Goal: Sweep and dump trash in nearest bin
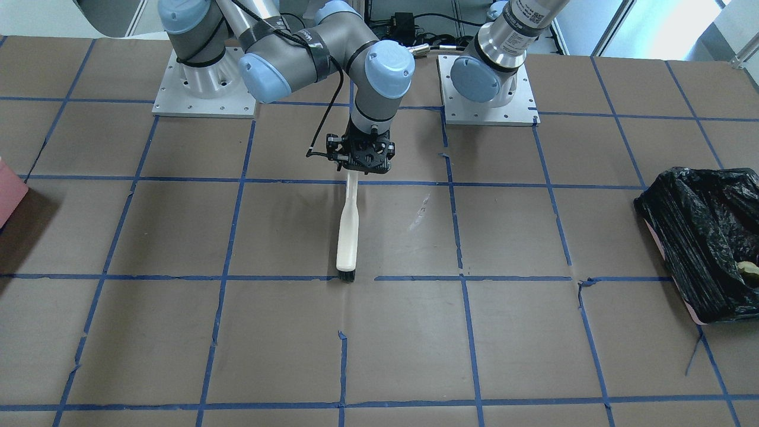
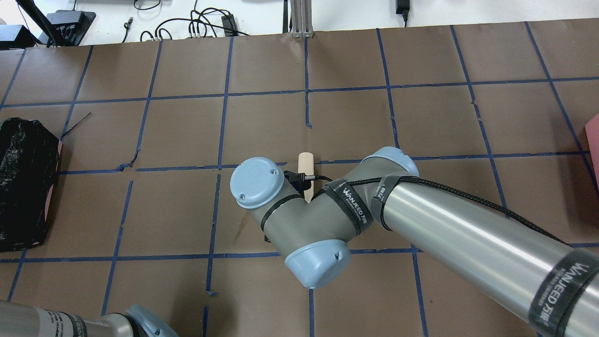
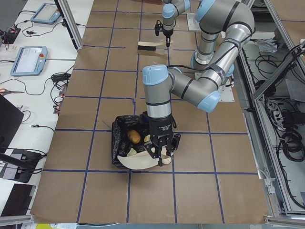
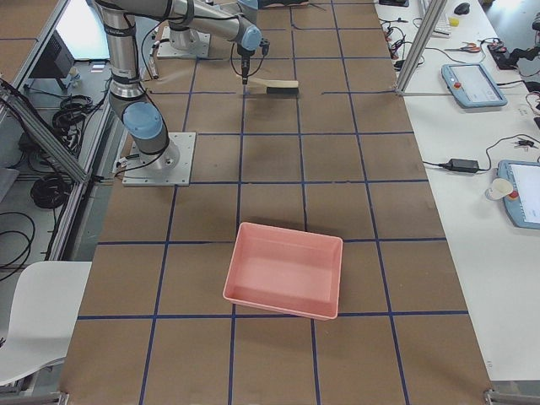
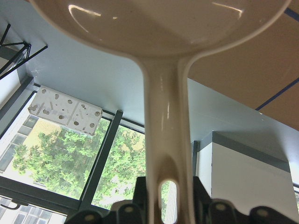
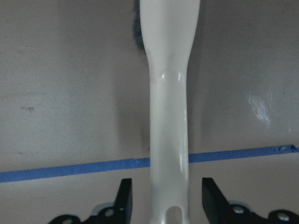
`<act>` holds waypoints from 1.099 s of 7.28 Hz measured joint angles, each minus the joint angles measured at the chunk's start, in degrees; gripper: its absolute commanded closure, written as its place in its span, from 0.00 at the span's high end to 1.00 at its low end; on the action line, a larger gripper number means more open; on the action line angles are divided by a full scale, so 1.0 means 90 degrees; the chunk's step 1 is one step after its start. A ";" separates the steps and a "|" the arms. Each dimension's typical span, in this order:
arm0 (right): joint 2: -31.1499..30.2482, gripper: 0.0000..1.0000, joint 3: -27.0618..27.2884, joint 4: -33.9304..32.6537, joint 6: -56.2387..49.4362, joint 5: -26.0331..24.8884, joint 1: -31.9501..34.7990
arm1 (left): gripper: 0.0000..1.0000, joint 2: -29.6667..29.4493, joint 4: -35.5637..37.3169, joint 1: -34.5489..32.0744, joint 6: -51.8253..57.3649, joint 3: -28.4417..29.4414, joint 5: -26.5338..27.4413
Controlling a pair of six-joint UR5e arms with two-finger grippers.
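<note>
My left gripper (image 5: 164, 200) is shut on the handle of the cream dustpan (image 5: 163, 28). In the exterior left view it holds the dustpan (image 3: 140, 161) tilted at the near edge of the black-bagged bin (image 3: 121, 133). An orange-brown lump of trash (image 3: 135, 137) lies inside the bag, and a pale yellow piece (image 1: 748, 268) shows in the bin (image 1: 705, 237). My right gripper (image 6: 167, 200) is open, with its fingers either side of the handle of the white brush (image 6: 168, 116). The brush (image 1: 348, 231) lies flat on the table.
A bare pink bin (image 4: 287, 270) stands on the table's right end, far from the bagged one. The brown table (image 1: 178, 332) is marked with a blue tape grid. Monitors and cables lie beyond the far edge.
</note>
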 measured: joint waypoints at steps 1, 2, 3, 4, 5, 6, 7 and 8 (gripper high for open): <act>-0.0018 1.00 -0.0033 0.0011 -0.0001 0.0003 -0.0023 | 0.00 -0.0002 -0.0006 0.0000 -0.0001 0.0024 0.0000; -0.0049 1.00 -0.0143 0.0034 -0.0008 0.0004 -0.0082 | 0.00 0.0009 -0.0020 0.0000 -0.0003 0.0064 0.0005; -0.0075 0.99 -0.0392 0.0098 -0.0016 0.0003 -0.0173 | 0.00 0.0051 -0.0033 -0.0009 -0.0010 0.0091 0.0015; -0.0093 1.00 -0.0716 0.0277 -0.0028 -0.0004 -0.0280 | 0.00 0.0119 -0.0052 -0.0065 -0.0035 0.0090 0.0023; -0.0150 1.00 -0.0985 0.0506 -0.0044 -0.0008 -0.0398 | 0.00 0.0208 -0.0102 -0.0200 -0.0091 0.0067 0.0030; -0.0297 1.00 -0.1141 0.0673 -0.0063 -0.0007 -0.0535 | 0.00 0.0298 -0.0282 -0.0390 -0.0265 0.0036 0.0030; -0.0479 1.00 -0.1202 0.0821 -0.0099 -0.0006 -0.0665 | 0.00 0.0365 -0.0585 -0.0589 -0.0598 0.0026 0.0012; -0.0661 1.00 -0.1223 0.0970 -0.0160 -0.0005 -0.0795 | 0.00 0.0408 -0.0887 -0.0837 -0.1008 0.0020 -0.0014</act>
